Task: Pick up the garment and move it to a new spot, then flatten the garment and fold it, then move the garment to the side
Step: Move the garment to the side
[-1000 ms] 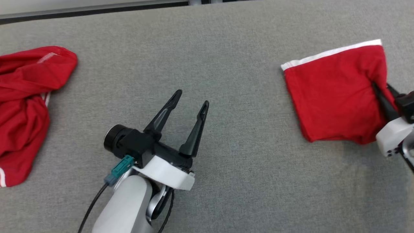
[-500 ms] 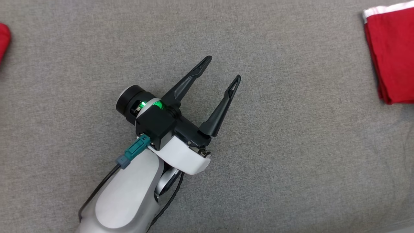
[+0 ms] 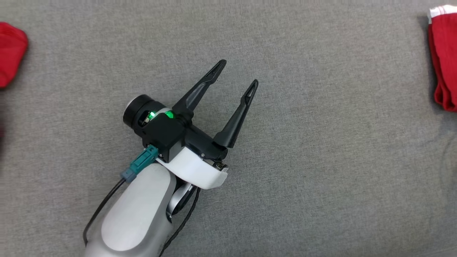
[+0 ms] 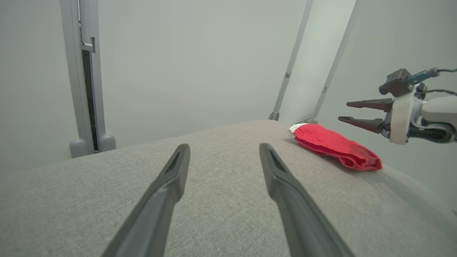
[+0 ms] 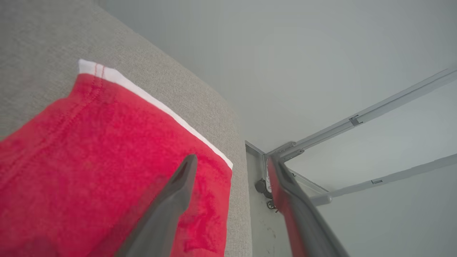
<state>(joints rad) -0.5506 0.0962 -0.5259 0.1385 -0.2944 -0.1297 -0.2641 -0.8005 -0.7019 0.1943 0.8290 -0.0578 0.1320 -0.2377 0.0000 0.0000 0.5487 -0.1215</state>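
Two open tools: left tool point(image 3: 238, 72) idle, right tool point(image 4: 343, 111) empty over the folded garment point(image 4: 332, 146) at the counter's point(image 3: 321, 160) side. The last step looks done; retract next.

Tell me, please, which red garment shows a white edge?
The right garment, at the head view's right edge, white-banded on top; the left garment shows plain red.

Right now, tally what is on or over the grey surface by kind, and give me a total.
Red garments: 2 (folded garment at the right edge, other garment at the left edge)
Tools: 2 (left tool, right tool, both open and empty)
Total: 4
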